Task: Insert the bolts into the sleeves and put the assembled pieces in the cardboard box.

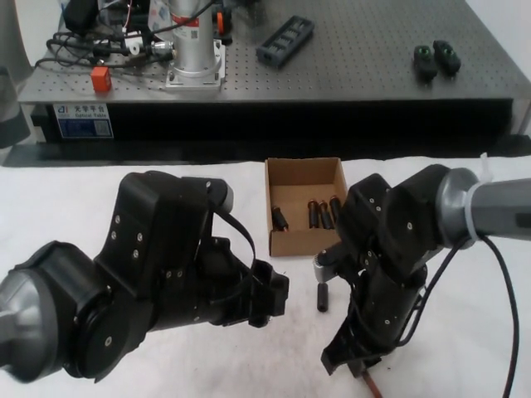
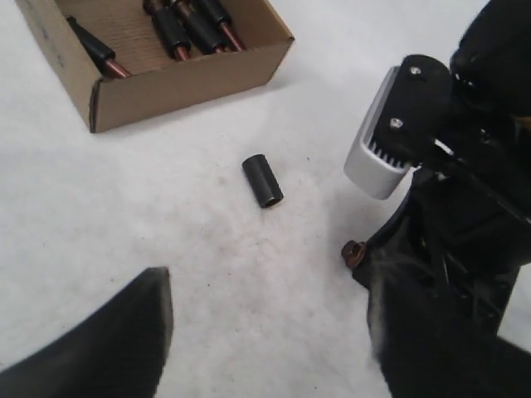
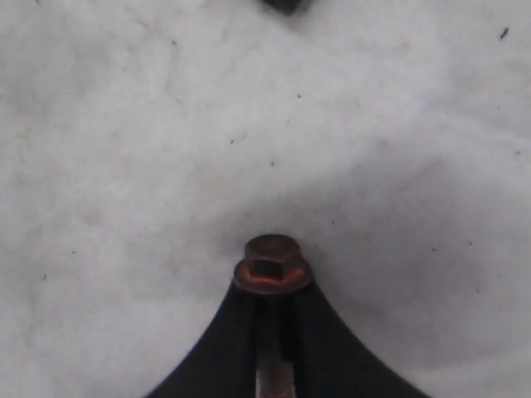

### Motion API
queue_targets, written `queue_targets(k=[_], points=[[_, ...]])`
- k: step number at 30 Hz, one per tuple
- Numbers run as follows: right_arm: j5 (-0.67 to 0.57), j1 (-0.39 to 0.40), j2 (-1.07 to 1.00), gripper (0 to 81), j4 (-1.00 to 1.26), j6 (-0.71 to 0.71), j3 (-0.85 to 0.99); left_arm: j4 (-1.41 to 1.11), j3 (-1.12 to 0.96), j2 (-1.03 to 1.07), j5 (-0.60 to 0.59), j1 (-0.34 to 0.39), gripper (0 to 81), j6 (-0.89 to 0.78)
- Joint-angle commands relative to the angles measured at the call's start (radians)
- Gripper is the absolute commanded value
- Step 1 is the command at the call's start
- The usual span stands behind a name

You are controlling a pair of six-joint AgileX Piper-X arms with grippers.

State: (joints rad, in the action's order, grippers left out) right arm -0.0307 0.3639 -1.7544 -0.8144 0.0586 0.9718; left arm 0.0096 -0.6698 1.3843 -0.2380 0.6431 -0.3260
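**Four pieces boxed, one bolt and sleeve left to join**

The open brown cardboard box (image 1: 304,242) sits beyond both tools. It holds what look like four assembled pieces (image 2: 172,29), black sleeves with copper shanks poking out, so that share of the task appears finished.

The right tool (image 3: 272,292) is clenched on a copper-coloured flanged hex bolt (image 3: 272,264), whose head juts just past the fingertips. A short black cylindrical sleeve (image 2: 263,182) lies loose on the white-covered tabletop (image 1: 124,178). It is between the two tools, on the near side of the box, and touches neither tool.

The left tool (image 1: 274,298) is released and grasps nothing, with the sleeve just ahead of it.

Judging from this, what remains is to pick up the sleeve, slide the bolt into it, and drop that piece in with the others.
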Motion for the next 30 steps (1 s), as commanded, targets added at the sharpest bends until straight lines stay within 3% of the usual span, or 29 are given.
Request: queue_targets(k=[1, 7, 15, 22, 30], points=[[-0.002, -0.028, 0.03, 2.4, -0.012, 0.032, -0.006, 0.0, -0.025, 0.021, -0.014, -0.002, 44.3, 0.024], [-0.005, -0.146, 0.262, 2.4, 0.001, 0.032, -0.082, 0.163, -0.211, 0.191, -0.052, 0.001, 41.1, 0.091], [-0.006, -0.276, 0.572, 2.4, -0.093, 0.03, -0.193, 0.542, -0.67, 0.526, -0.017, 0.047, 41.1, 0.155], [-0.006, -0.307, 0.679, 2.4, -0.117, 0.004, -0.226, 0.85, -1.011, 0.778, 0.01, 0.083, 41.1, 0.176], [-0.006, -0.307, 0.68, 2.4, -0.122, 0.002, -0.226, 0.947, -1.109, 0.865, 0.03, 0.101, 38.3, 0.176]])
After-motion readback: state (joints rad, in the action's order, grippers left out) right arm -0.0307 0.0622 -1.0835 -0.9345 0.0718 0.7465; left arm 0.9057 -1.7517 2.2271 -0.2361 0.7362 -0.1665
